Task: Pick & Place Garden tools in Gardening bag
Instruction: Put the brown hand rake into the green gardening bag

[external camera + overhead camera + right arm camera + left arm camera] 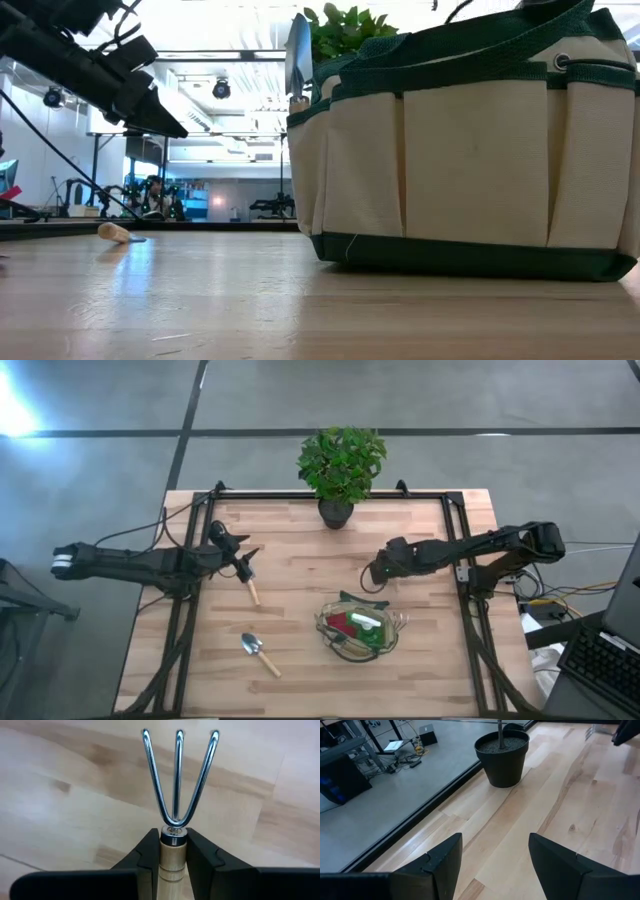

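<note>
Partly done. Gardening bag [362, 628] lower right of centre in the high view, sitting on the counter [300, 570], already holding a red scoop-like piece [343, 622], something green [368, 637] and a pale item, hard to identify. From the low view, a silver trowel blade [298, 55] standing up out of the bag at its left end, in front of the leafy plant [345, 30].

Still out on the counter: a trowel [260, 653] lying at lower left of centre, well apart from the bag, untouched. Also a wooden handle [251, 591] just below the left tool [243, 563], left of centre; head not clearly visible, so kind of tool unclear. Left tool spread wide per its wrist view, fingers [445, 862] parted with only bare counter between them, gripping nothing, pointed toward the dark plant pot [502, 756] at the upper middle.

Right tool [378, 571] right of centre in the high view, above the bag and near it. Clamped on a three-pronged fork [178, 777] at the top of its wooden handle, prongs pointing away over bare wood. Fork carried but not yet in the bag.

Judged remaining: fork into the bag, then the trowel and the handled piece near the left tool.
</note>
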